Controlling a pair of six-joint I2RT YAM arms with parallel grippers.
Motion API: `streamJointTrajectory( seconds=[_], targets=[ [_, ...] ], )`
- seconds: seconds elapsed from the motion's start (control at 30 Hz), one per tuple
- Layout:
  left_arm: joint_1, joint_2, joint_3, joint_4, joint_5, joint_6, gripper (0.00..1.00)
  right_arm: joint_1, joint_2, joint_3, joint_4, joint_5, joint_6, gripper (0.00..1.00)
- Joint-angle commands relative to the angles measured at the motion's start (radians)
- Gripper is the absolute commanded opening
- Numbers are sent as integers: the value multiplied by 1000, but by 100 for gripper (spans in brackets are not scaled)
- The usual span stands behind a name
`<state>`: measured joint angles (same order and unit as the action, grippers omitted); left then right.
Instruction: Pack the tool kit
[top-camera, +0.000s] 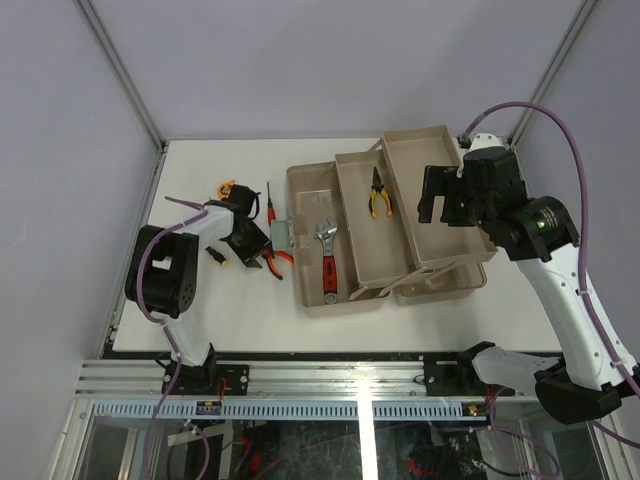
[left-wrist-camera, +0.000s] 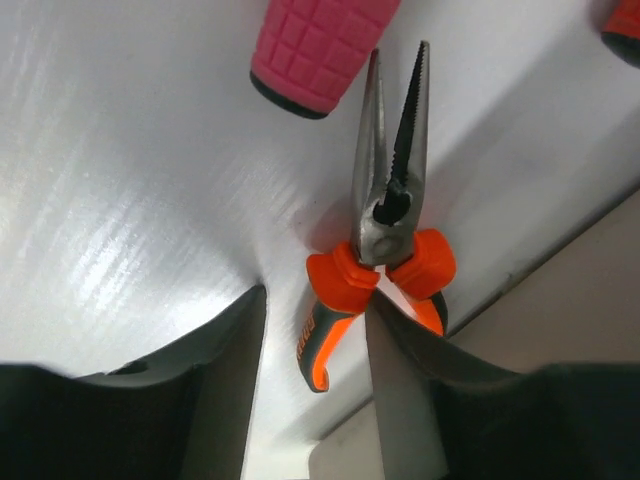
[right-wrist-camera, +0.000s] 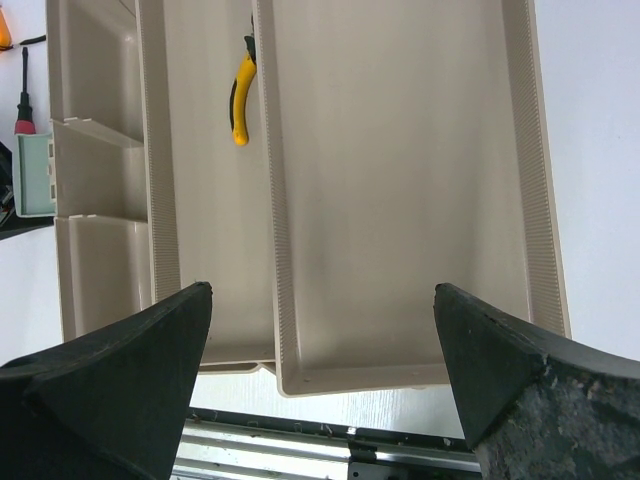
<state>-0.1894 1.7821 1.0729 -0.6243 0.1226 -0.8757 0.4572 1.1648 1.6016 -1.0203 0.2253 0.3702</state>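
My left pincer (left-wrist-camera: 317, 303), half-narrowed and holding nothing, straddles 1 handle of the orange pliers (left-wrist-camera: 385, 250) on the table (left-wrist-camera: 140, 190). Their long axis points straight ahead, and the toolbox (top-camera: 308, 195) lies just right.

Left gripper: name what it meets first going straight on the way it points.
The left gripper would first meet the orange-handled needle-nose pliers, one handle lying between its fingers on the white table. Depth is unclear; the table may come just as soon.
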Motion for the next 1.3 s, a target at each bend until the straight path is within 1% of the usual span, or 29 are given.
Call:
streamJointTrajectory(
  seconds=[0.0, 0.07, 0.13, 0.17, 0.3, 0.43, 0.63, 0.83, 0.9, 0.97, 1.03, 1.1, 1.17, 1.27],
  targets=[
    [-4, 33, 2, 22, -48, 30, 33, -2, -24, 17, 3, 28, -6, 99],
    [-4, 23, -2, 15, -52, 41, 15, -3, -29, 13, 5, 29, -3, 99],
    [0, 9, -14, 9, -63, 48, 3, -3, -35, 6, 6, 32, -1, 99],
    [2, 0, -25, 8, -66, 51, 0, -3, -38, 3, 8, 32, 0, 99],
    [17, -60, -79, 3, -69, 60, 0, -3, -50, -17, 18, 25, 6, 99],
    [45, -156, -112, -14, -62, 123, 0, -2, -67, -40, 28, 20, 11, 99],
    [61, -342, -104, -80, -105, 209, 0, -3, -66, -64, 49, 9, 2, 99],
    [107, -507, -57, -131, -180, 295, 0, -2, -47, -66, 77, -14, -2, 99],
    [121, -535, -21, -131, -214, 333, 0, -2, -45, -69, 85, -14, -2, 99],
    [126, -542, 42, -118, -213, 363, 0, -2, -44, -72, 94, -14, -3, 99],
    [127, -528, 114, -96, -177, 367, 0, -2, -41, -75, 102, -17, -3, 99],
    [113, -489, 195, -73, -105, 350, 0, -3, -35, -75, 111, -21, -3, 99],
    [53, -430, 296, -64, -84, 331, 0, -3, -26, -70, 120, -29, -1, 99],
    [-71, -350, 427, -25, -75, 305, 0, -3, -18, -60, 127, -36, 5, 99]
  ],
)
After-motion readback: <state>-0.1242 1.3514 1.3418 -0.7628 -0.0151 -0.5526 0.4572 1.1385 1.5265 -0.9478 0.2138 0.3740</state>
